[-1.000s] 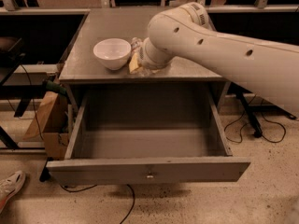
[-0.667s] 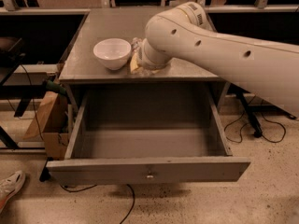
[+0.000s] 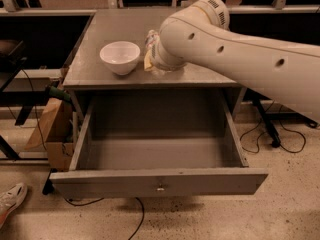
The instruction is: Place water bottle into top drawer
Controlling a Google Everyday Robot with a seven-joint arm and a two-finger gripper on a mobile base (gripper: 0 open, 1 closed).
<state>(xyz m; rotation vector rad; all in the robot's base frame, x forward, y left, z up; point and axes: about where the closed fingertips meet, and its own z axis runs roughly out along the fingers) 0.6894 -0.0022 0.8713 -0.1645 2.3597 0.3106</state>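
Observation:
The water bottle (image 3: 151,38), clear and crinkled, is held in my gripper, being lifted off the grey cabinet top (image 3: 100,34) just right of the white bowl (image 3: 120,56). Only its upper part shows; the rest is hidden behind my arm's wrist. My gripper (image 3: 151,62) is closed on the bottle, at the front of the cabinet top, mostly covered by the big white arm (image 3: 235,49) that reaches in from the right. The top drawer (image 3: 160,181) is pulled fully out below, and its grey inside shows nothing in it. A small knob (image 3: 160,187) sits at the middle of its front panel.
A cardboard box (image 3: 52,129) leans at the cabinet's left side. Cables (image 3: 280,139) lie on the speckled floor at the right. A shoe (image 3: 10,199) shows at the bottom left. Dark tables stand behind and to both sides.
The arm has shifted slightly at the bottle, and a little more of the bottle shows above the wrist. The bowl and drawer have not moved.

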